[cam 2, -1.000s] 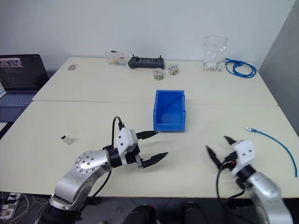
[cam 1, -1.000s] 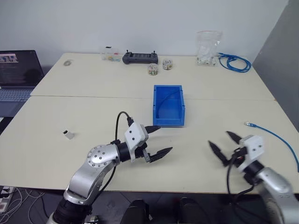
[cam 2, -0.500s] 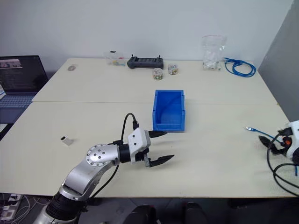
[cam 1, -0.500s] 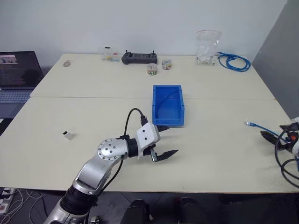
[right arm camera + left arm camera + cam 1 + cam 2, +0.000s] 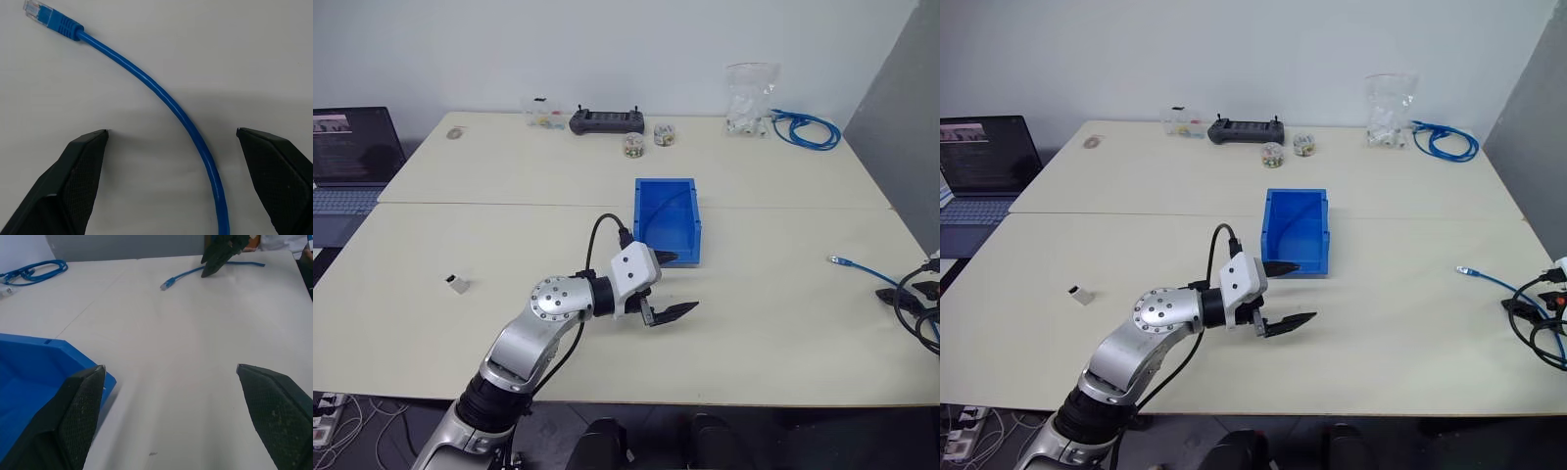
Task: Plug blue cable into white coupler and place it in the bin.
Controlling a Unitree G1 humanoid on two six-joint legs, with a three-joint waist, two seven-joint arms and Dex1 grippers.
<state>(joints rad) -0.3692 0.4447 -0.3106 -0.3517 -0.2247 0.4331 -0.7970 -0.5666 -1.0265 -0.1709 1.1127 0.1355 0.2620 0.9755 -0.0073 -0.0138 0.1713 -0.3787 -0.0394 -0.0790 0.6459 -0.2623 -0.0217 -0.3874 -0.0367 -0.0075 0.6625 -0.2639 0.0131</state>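
Right tool poised over the blue cable; coupler untouched.

The right tool [image 5: 168,181] is held wide apart and empty, with the blue cable [image 5: 166,105] lying flat on the counter [image 5: 773,304] between its fingers, its clear plug ahead of them; this straddling seems meant for a grasp behind the plug. This tool is stationed close to the counter's right edge, so little room is left on its outer side. The left tool [image 5: 671,286] is likewise spread wide and empty, just in front of the bin [image 5: 667,221]. The white coupler [image 5: 458,284] is seen far to its left, with open counter between.
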